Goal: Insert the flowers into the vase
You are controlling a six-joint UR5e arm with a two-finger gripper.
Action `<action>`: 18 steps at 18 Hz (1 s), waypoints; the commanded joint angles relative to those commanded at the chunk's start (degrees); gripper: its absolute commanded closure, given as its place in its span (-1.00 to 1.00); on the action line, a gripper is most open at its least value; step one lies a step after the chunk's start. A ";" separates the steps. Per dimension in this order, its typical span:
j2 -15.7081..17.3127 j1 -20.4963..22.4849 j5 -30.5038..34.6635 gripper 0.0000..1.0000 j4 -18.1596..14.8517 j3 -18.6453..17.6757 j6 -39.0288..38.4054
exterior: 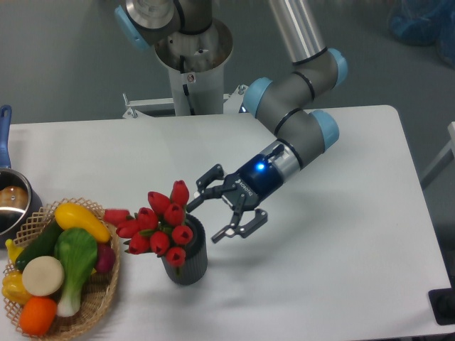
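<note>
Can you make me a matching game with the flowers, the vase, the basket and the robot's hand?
Things:
1. flowers
2. vase
3. basket
4. hand

Descriptions:
A. woven, holding toy vegetables
B. open, just right of the tulips
C. red, standing in the vase
D. dark grey, ribbed, upright on the table

Pairs: 1-C, 2-D, 3-A, 4-B
</note>
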 joint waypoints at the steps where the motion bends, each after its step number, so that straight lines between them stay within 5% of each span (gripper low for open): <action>1: 0.09 0.52 1.49 -1.00 0.00 0.61 1.14; 7: 3.33 5.18 12.71 -1.00 -0.09 2.38 1.59; 18: 21.35 11.69 55.33 -1.00 -1.14 2.99 -5.97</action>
